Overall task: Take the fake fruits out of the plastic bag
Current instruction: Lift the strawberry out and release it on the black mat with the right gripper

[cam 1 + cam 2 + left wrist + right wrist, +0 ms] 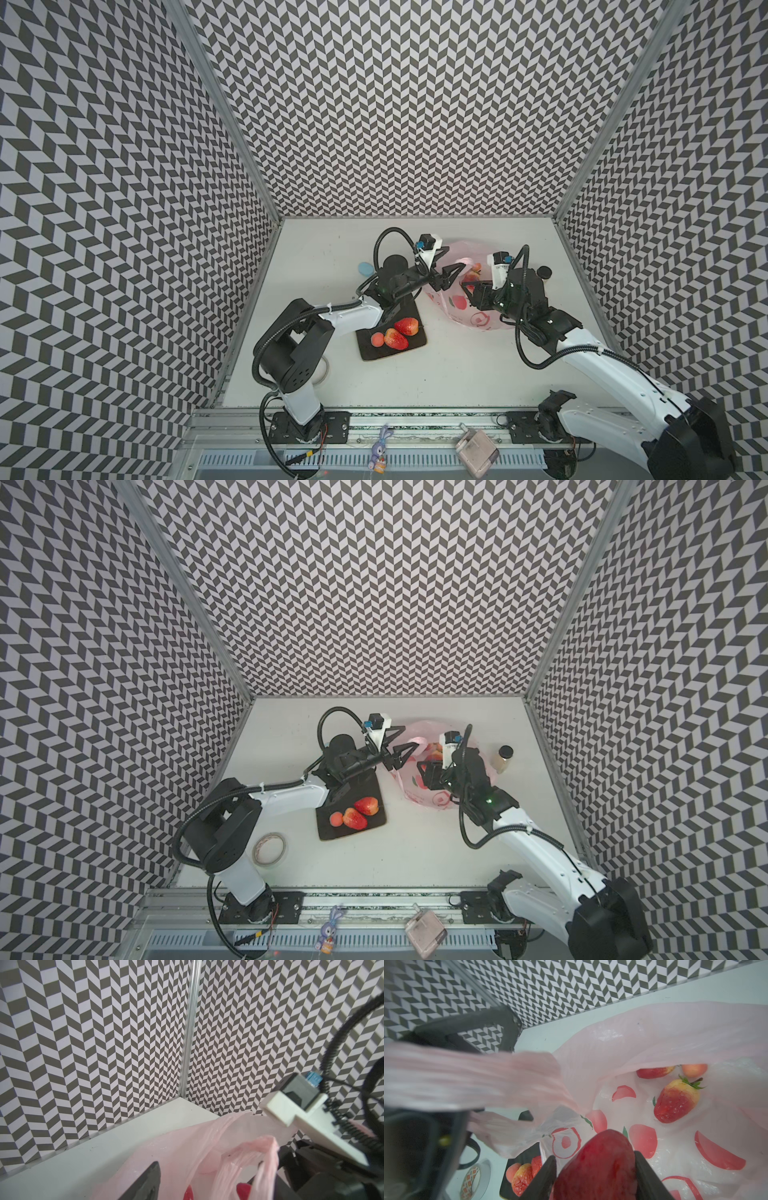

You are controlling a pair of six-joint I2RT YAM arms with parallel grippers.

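Over plastic bag, right gripper (595,1157) holds strawberry (600,1169) seemingly tip-outward.

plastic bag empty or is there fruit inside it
Not empty. The right wrist view shows a strawberry lying inside the plastic bag, plus another strawberry and a peach ball half hidden under its fold.

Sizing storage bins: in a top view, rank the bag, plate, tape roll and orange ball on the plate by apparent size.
Largest to smallest:
bag
plate
tape roll
orange ball
The bag is partly covered, yet clearly largest.
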